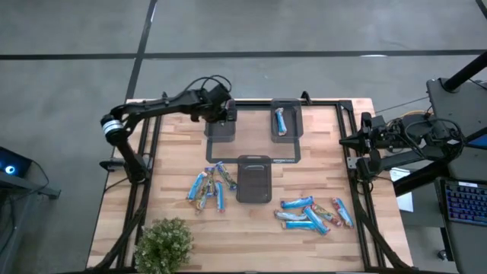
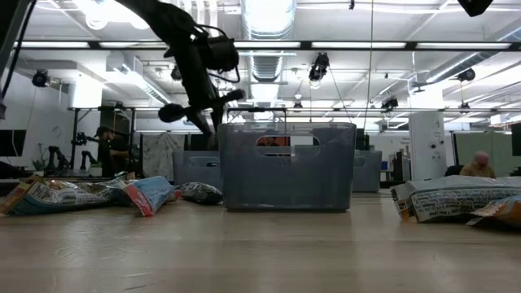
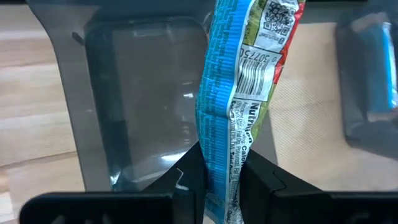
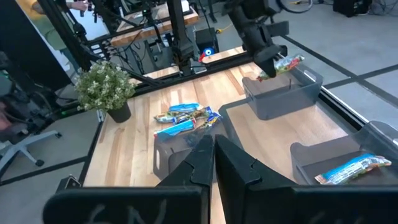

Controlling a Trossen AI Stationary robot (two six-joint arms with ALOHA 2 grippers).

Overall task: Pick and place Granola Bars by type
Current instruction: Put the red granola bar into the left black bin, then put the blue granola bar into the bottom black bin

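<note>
Granola bar (image 3: 239, 112) with a blue, green and red wrapper hangs pinched between the fingers (image 3: 186, 180) of the left gripper (image 1: 227, 114), directly above the far-left grey tray (image 1: 221, 129). That tray looks empty in the left wrist view. The far-right tray (image 1: 287, 135) already holds one blue bar (image 1: 281, 120), and the nearer middle tray (image 1: 254, 181) sits between two loose heaps: a left pile of bars (image 1: 208, 186) and a right pile of bars (image 1: 316, 213), both lying on the wooden table (image 1: 175, 148). A small potted plant (image 1: 163, 243) stands at the near left corner. The right gripper (image 4: 214, 146) waits with its fingers pressed together at the table's right edge, well apart from the trays. The right wrist view shows the held bar (image 4: 283, 64) tilted over the tray's rim; the low view hides it behind the middle tray's wall (image 2: 286, 167).
</note>
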